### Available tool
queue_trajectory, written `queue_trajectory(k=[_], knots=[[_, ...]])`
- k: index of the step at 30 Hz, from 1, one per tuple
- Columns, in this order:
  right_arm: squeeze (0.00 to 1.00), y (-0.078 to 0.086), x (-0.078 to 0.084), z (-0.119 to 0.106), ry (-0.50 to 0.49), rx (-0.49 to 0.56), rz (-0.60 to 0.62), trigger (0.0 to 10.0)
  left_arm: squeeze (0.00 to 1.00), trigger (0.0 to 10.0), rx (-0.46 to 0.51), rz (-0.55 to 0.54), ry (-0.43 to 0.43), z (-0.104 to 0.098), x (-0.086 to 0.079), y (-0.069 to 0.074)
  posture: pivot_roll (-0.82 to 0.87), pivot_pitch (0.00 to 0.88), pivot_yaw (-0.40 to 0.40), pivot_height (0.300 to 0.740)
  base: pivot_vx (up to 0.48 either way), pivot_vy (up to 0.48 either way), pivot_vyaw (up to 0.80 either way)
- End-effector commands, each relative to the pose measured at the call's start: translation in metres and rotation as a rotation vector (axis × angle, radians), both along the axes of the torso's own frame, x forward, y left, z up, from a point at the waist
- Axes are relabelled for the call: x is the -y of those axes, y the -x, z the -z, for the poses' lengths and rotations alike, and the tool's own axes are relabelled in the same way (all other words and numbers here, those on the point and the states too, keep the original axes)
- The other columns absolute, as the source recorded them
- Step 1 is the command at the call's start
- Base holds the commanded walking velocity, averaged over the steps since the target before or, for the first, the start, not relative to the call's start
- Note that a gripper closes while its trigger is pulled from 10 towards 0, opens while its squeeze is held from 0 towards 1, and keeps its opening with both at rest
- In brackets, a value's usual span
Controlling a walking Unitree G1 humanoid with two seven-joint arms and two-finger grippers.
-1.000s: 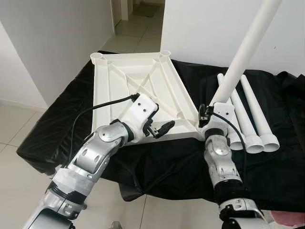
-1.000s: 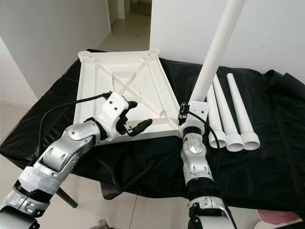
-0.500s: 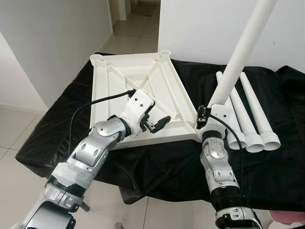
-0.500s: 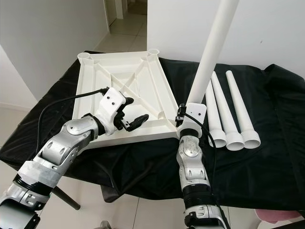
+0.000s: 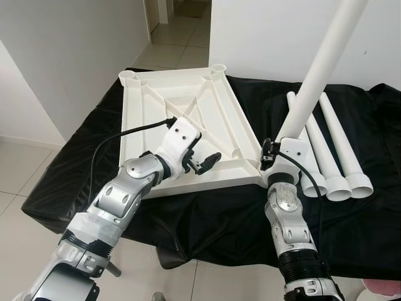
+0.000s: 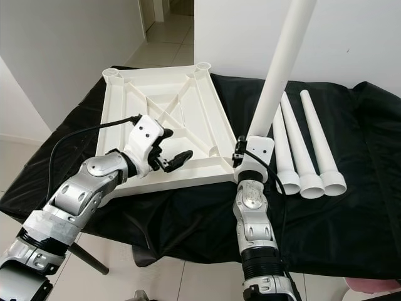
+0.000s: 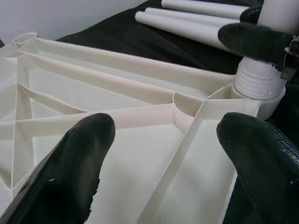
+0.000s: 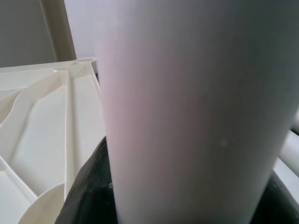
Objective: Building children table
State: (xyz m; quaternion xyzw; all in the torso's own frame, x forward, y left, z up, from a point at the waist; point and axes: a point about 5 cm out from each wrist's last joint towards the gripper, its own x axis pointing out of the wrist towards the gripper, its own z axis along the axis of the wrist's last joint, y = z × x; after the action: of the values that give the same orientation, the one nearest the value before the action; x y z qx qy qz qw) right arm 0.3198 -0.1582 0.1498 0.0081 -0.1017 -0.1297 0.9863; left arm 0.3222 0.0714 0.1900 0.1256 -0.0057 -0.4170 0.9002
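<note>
The right gripper [image 6: 245,145] is closed around a long white plastic tube leg [image 6: 281,63], which stands tilted, with its lower threaded end [image 7: 258,84] in the near right corner socket of the white ribbed plastic tabletop [image 5: 156,106]. This tabletop lies upside down on a black cloth [image 5: 250,106] that covers the work surface. The left gripper [image 5: 203,161] hovers over the near edge of the tabletop with its two black fingers [image 7: 70,163] spread apart and holding nothing. Three more white tube legs [image 6: 304,150] lie side by side on the cloth, just beside the right arm.
</note>
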Motion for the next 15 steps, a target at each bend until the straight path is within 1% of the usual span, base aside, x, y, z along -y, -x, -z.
queue_trajectory(k=[1,4,8,10,12,15], knots=[[0.00,0.0064,0.0153,0.0241,-0.043,-0.112,0.090,10.0,0.00,10.0,-0.036,0.050,-0.023,0.0045,-0.0004,0.0012,-0.05,0.054,0.074,0.740,0.000,0.000,0.00],[0.00,0.0065,0.0145,0.0214,-0.086,-0.106,0.146,10.0,0.00,10.0,-0.048,0.036,0.002,0.0004,-0.0020,-0.0048,-0.07,0.056,0.079,0.740,0.000,0.000,0.00],[0.00,0.0064,0.0130,0.0214,-0.113,-0.104,0.168,10.0,0.00,10.0,-0.044,0.031,0.002,0.0003,-0.0025,-0.0068,-0.07,0.049,0.077,0.740,0.000,0.000,0.00],[0.00,0.0058,0.0115,0.0205,-0.116,-0.104,0.162,10.0,0.00,10.0,-0.044,0.020,-0.002,0.0001,-0.0024,-0.0071,-0.06,0.050,0.072,0.740,0.000,0.000,0.00],[0.00,0.0038,0.0066,0.0183,-0.088,-0.092,0.113,10.0,0.00,10.0,-0.062,0.023,0.030,-0.0001,-0.0024,-0.0043,-0.06,0.051,0.060,0.740,0.000,0.000,0.00],[0.00,0.0032,0.0066,0.0172,-0.082,-0.087,0.099,10.0,0.00,10.0,-0.071,0.018,0.028,0.0026,-0.0027,-0.0035,-0.06,0.053,0.057,0.740,0.000,0.000,0.00]])
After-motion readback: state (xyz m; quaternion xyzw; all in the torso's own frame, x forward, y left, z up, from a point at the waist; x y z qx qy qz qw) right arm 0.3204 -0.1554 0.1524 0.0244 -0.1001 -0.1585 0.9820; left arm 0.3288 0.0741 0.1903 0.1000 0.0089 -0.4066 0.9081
